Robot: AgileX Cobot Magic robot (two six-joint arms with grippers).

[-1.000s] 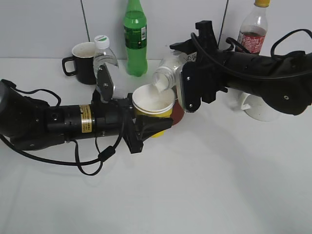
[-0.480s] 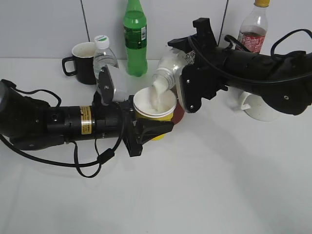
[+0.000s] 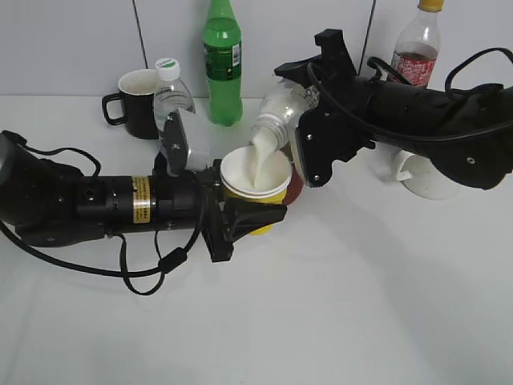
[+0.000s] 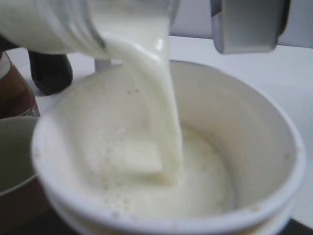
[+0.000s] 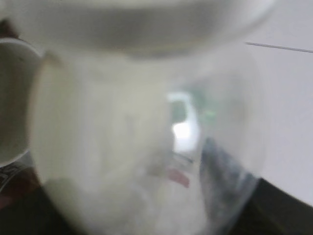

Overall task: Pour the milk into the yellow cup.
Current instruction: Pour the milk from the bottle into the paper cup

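Milk streams from the bottle clamped in the right tool, at one o'clock above the soft, crushable yellow cup gripped by the left tool.

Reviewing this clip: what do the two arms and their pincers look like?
Both arms are matte black and tubular, with loose black cables looping alongside. The left arm carries a gold label band; its left pincer has black wedge-shaped fingers. The bulkier right arm ends in a blocky black right pincer.
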